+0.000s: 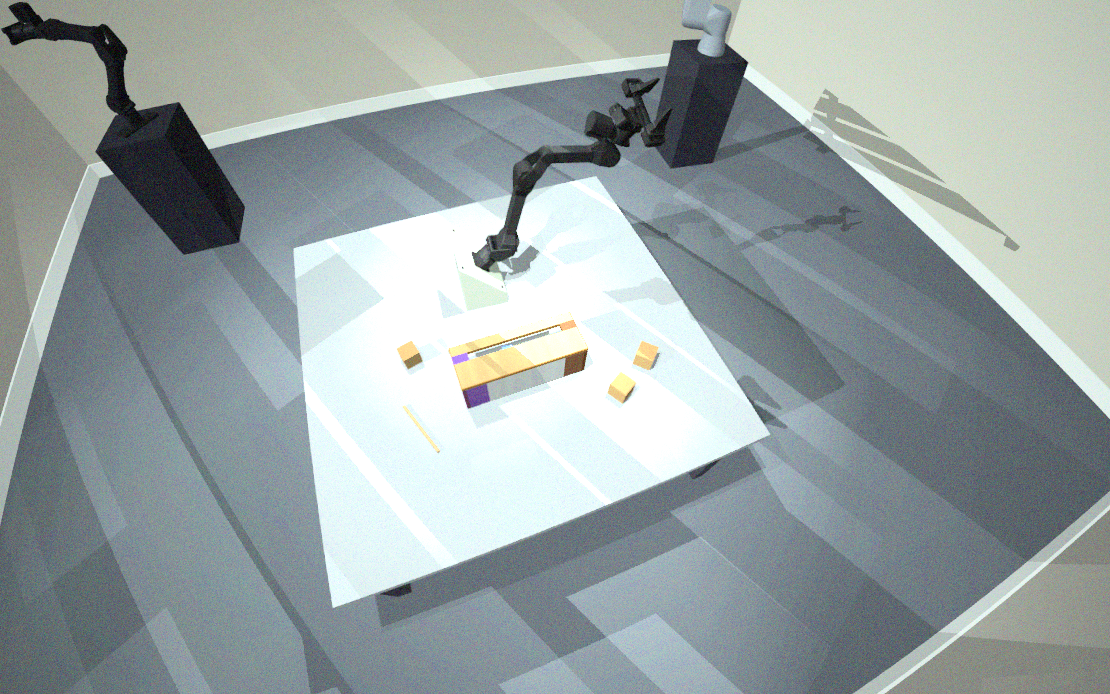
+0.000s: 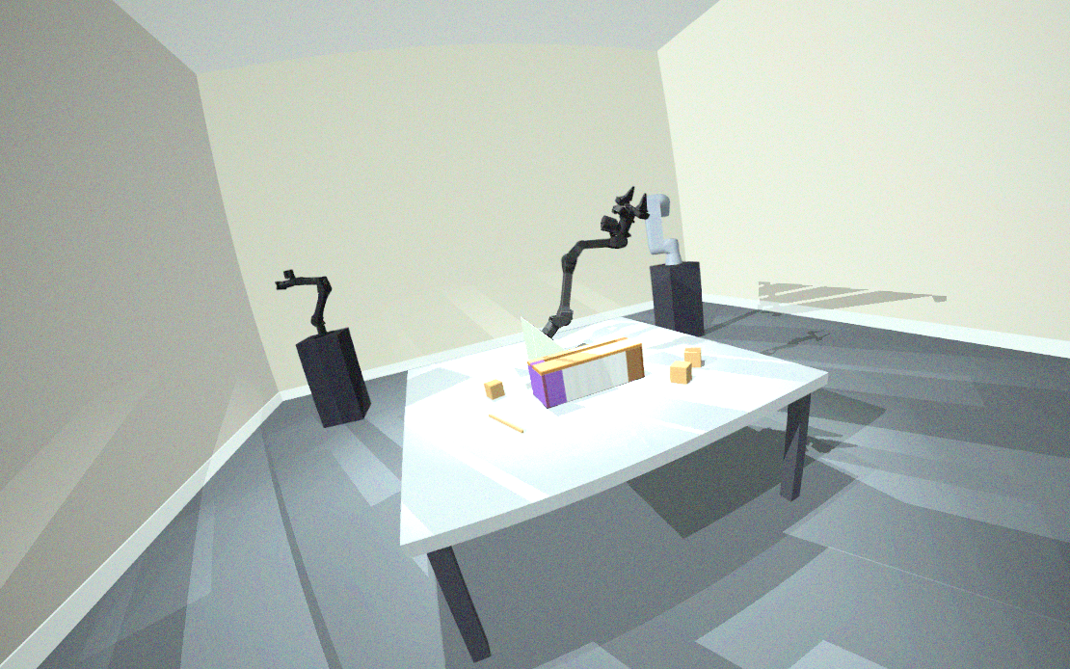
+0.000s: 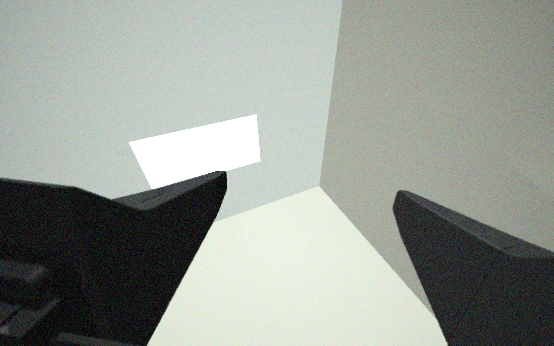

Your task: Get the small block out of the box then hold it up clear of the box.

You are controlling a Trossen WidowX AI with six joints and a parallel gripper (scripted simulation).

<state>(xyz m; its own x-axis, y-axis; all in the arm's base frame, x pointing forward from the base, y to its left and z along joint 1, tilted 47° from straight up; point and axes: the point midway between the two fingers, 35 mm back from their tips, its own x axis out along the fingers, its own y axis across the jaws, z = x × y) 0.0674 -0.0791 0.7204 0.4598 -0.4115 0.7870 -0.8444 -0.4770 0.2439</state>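
Observation:
The box (image 1: 512, 362) (image 2: 598, 378) stands upright near the middle of the table (image 1: 490, 508) (image 2: 605, 457). It has an orange top with a long slot toward the back, a pale front, a purple left end and a brown-orange right end. I cannot make out the small block on its shelf; the front looks blank and pale. My gripper (image 1: 664, 96) (image 2: 638, 192) (image 3: 309, 189) is open and empty, raised high behind and to the right of the box, far from it. The wrist view shows only walls, ceiling and a bright ceiling panel between and beyond the fingers.
A thin yellowish stick (image 1: 421, 429) (image 2: 506, 423) lies front left of the box. One orange cube (image 1: 409, 355) (image 2: 494, 389) is left; two cubes (image 1: 645, 355) (image 1: 620, 387) (image 2: 692, 357) (image 2: 681, 373) are right. A pale green triangular panel (image 1: 482, 293) (image 2: 536, 342) stands behind, by my arm's base.

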